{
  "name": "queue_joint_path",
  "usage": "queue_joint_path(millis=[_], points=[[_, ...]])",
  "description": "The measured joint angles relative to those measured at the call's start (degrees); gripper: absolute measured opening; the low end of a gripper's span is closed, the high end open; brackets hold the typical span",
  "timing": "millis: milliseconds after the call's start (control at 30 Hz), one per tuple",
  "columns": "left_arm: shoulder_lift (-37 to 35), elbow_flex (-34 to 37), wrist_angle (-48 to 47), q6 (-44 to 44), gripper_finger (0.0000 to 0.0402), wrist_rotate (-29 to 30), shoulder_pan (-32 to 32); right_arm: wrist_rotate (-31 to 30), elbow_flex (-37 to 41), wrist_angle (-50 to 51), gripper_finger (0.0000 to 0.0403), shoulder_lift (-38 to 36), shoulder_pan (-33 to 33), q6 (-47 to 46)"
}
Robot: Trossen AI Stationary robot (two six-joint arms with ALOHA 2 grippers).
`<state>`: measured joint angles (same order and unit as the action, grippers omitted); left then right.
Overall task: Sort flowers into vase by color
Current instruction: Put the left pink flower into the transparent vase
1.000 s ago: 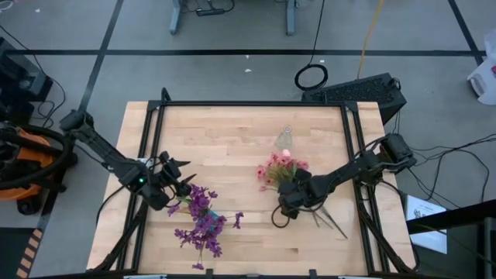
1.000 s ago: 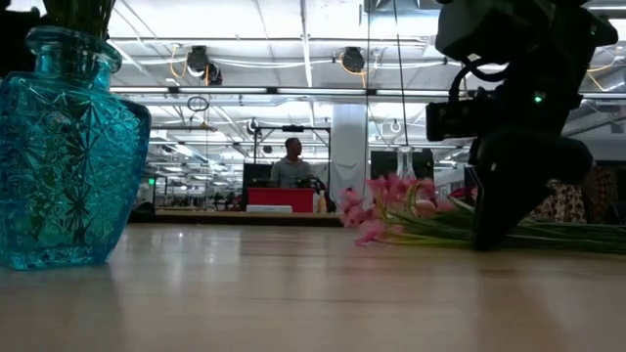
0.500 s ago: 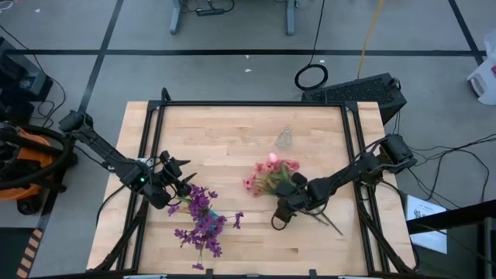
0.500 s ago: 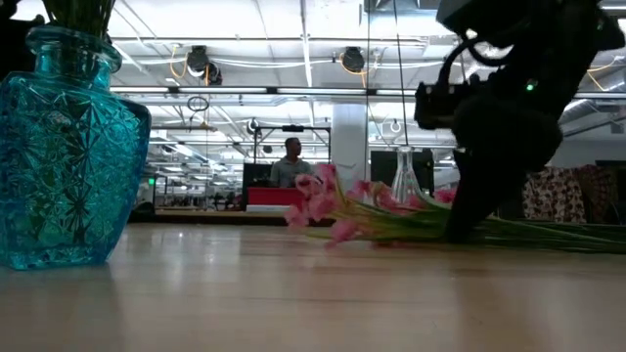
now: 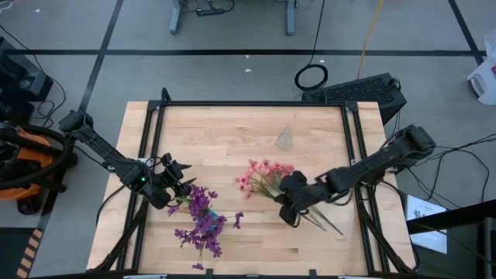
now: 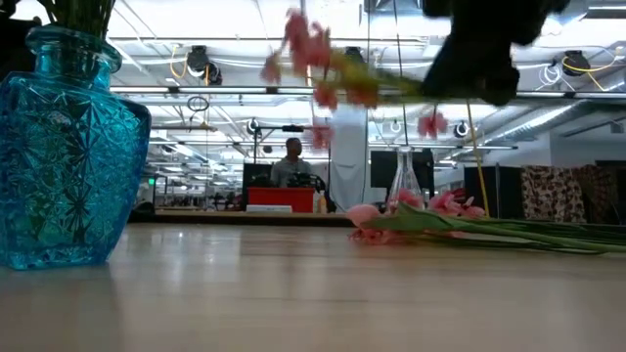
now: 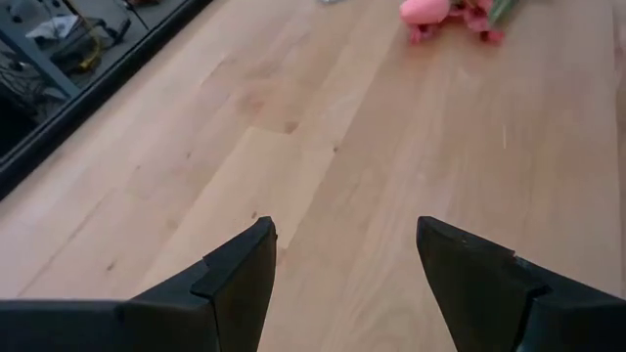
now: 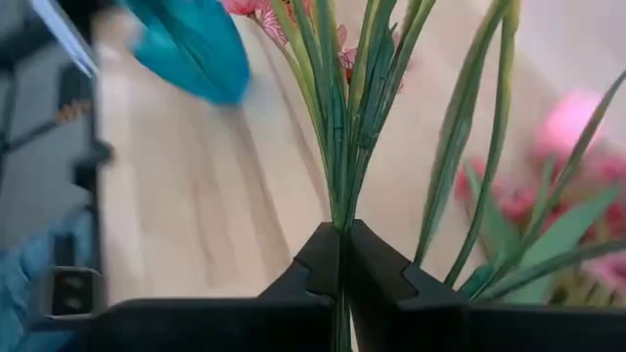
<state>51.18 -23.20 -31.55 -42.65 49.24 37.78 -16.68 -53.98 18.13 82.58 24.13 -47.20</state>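
The right gripper (image 8: 342, 256) pinches the thin green stems of a pink spray (image 5: 260, 177), near the worktop's (image 5: 232, 136) middle. The low view shows it lifted off the wood, with more pink flowers (image 6: 430, 210) lying beneath. Purple flowers (image 5: 203, 221) fill the faceted blue glass vase (image 6: 68, 147) near the front edge. The left gripper (image 7: 342, 264), beside it, gapes wide and empty. A clear vase (image 5: 284, 139) stands toward the back edge.

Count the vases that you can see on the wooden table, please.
2. A turquoise cut-glass vase stands at the near left, holding the purple flowers beside the left gripper. A small clear glass vase stands farther back, near the middle. None other shows.
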Motion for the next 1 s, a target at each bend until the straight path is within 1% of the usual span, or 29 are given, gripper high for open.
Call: queue_joint_path(millis=[67,167,233,367,500,567,700,867,1000], points=[[0.0,0.0,0.2,0.7,0.0253,-0.2,0.0,-2.0,0.0,-0.7,0.0002,-2.9,0.2,2.3],[0.0,0.0,1.1,3.2,0.0253,-0.2,0.0,-6.6,0.0,-2.4,0.0002,-6.9,0.4,6.9],[0.0,0.0,1.7,5.9,0.0253,-0.1,-0.5,-9.0,0.0,-5.5,0.0002,-9.0,0.4,11.5],[-0.3,0.0,1.6,11.4,0.0253,1.4,-2.8,-12.8,0.0,-14.2,0.0002,-11.8,-0.2,25.5],[-2.3,0.0,3.3,19.7,0.0253,2.2,-7.4,-12.9,0.0,-22.6,0.0002,-13.8,-2.5,40.3],[-4.0,0.0,6.6,25.1,0.0253,1.3,-10.3,-10.6,0.0,-26.1,0.0002,-14.7,-4.6,46.3],[-7.6,0.0,15.7,37.8,0.0253,-6.4,-16.1,-3.8,0.0,-30.0,0.0002,-16.5,-9.9,53.0],[-10.4,0.0,25.9,51.1,0.0253,-16.0,-24.5,3.5,-0.1,-35.3,0.0002,-16.2,-16.8,56.5],[-10.6,0.0,34.8,57.7,0.0253,-26.3,-32.4,9.3,-0.1,-43.5,0.0002,-13.7,-21.2,57.4]])
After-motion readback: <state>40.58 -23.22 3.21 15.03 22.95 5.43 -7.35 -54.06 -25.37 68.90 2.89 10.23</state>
